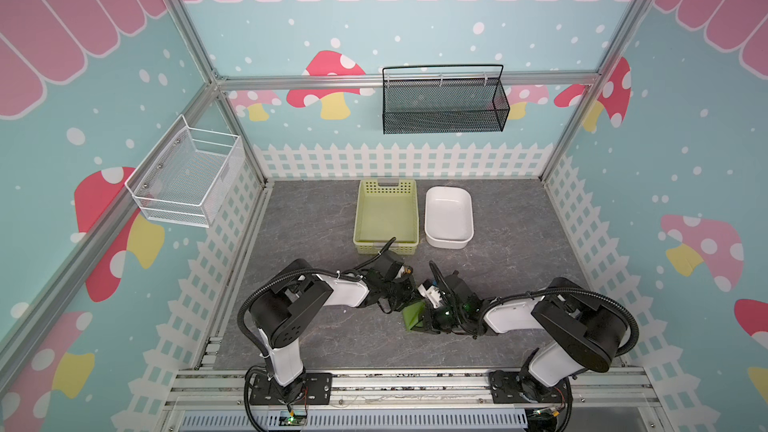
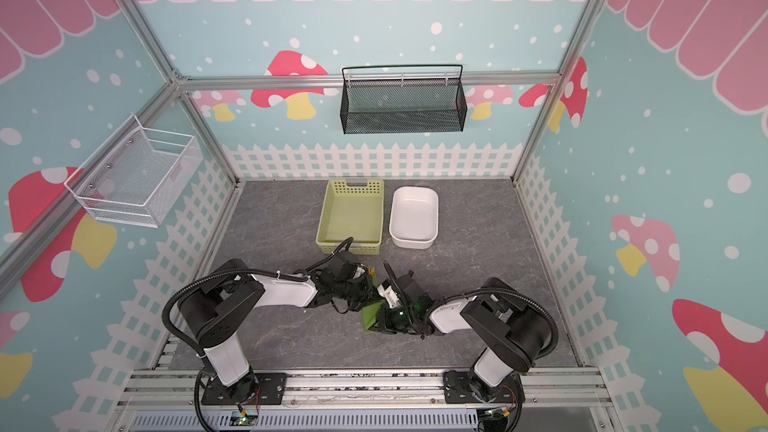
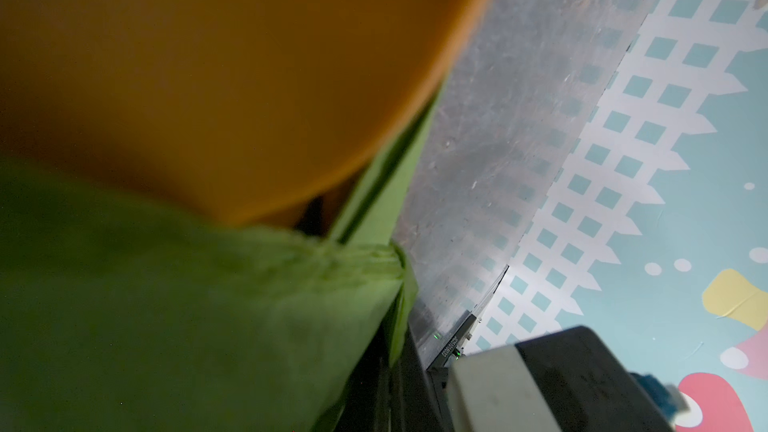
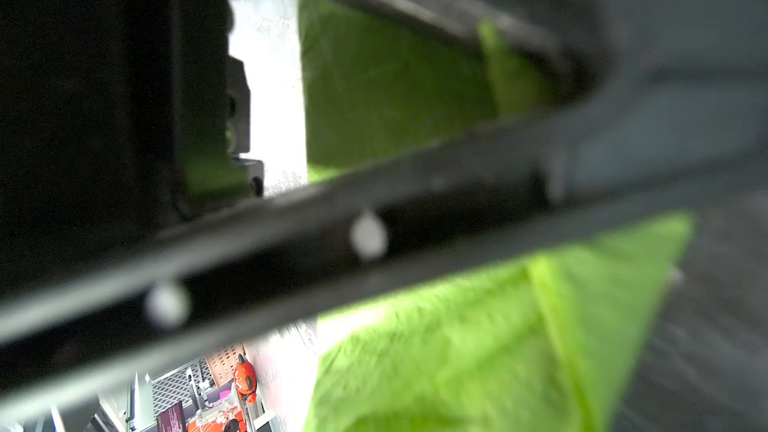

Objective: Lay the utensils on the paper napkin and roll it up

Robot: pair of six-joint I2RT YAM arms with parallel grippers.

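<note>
The green paper napkin [image 1: 413,314] [image 2: 371,315] is bunched into a folded bundle low over the grey table, between the two arms' ends. My left gripper [image 1: 405,295] reaches in from the left and my right gripper [image 1: 430,320] from the right; both are shut on the napkin. In the left wrist view an orange spoon bowl [image 3: 228,76] fills the picture right at the lens, sticking out of the green paper [image 3: 187,305]. An orange utensil tip [image 1: 409,271] shows beside the left wrist. The right wrist view shows green paper [image 4: 478,347] behind blurred black bars. The other utensils are hidden.
A pale yellow-green perforated basket [image 1: 386,214] and a white dish [image 1: 449,218] stand side by side behind the arms. A black mesh basket [image 1: 444,101] hangs on the back wall, a white wire basket [image 1: 187,176] on the left wall.
</note>
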